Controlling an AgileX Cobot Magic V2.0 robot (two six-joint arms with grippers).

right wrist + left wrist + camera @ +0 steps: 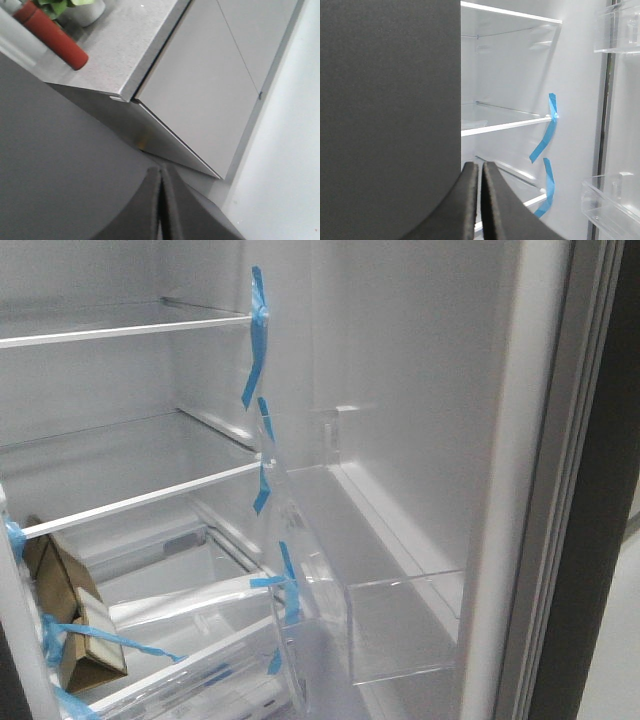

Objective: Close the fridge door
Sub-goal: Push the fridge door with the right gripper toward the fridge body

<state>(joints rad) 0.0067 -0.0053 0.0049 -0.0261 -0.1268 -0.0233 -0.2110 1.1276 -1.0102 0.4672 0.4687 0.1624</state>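
While the fridge door stands wide open on the right of the front view, its white inner side and a clear shelf bin face the white shelves, which have blue tape strips on them. Down low left there's a cardboard box. Left pincer and right pincer are both pressed together, holding nothing.
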